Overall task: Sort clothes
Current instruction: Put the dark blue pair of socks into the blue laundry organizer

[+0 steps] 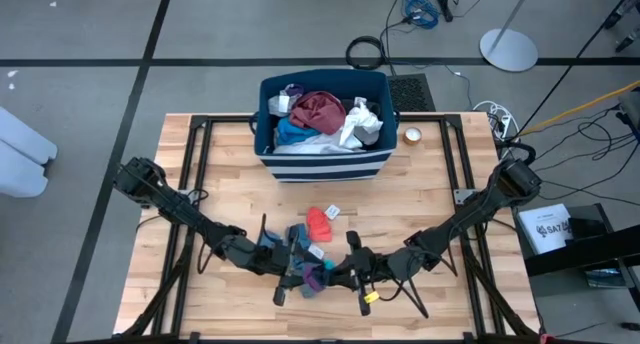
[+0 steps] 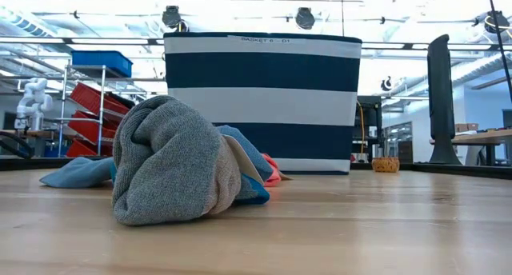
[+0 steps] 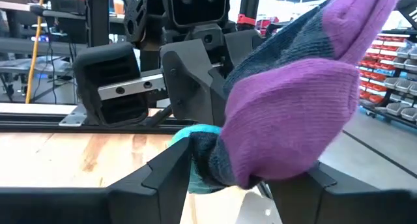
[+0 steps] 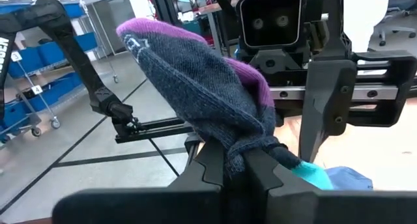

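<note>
Low in the middle of the high view, the two grippers meet nose to nose over the front part of the table (image 1: pixel 230 144), both on one sock (image 1: pixel 315 276), dark blue-grey with purple toe and heel. The right gripper (image 4: pixel 236 160) is clenched tight on a pinch of the sock's knit, which bunches up and over its fingers in the right wrist view. The left gripper (image 3: pixel 229 164) stands wide, its fingers spread around the sock's thick purple end, which fills the gap between them; whether they press on it firmly cannot be told. The step in hand looks like passing or pairing this sock between the arms. To do it well, one gripper should have a sure hold before the other lets go, and the pull should be slow so the knit does not slip free or stretch. A teal scrap (image 3: pixel 195 134) shows just beneath the sock, so care is needed not to drag it along. Outward from the grippers, a small red-orange piece (image 1: pixel 320 222) lies on the wood just above them in the high view. A grey sock bundle (image 2: pixel 172 163) fills the left centre of the low view. Farther up, at the table's top centre, the striped bin (image 1: pixel 322 162) holds a heap of clothes (image 1: pixel 320 119), maroon, blue and white.
</note>
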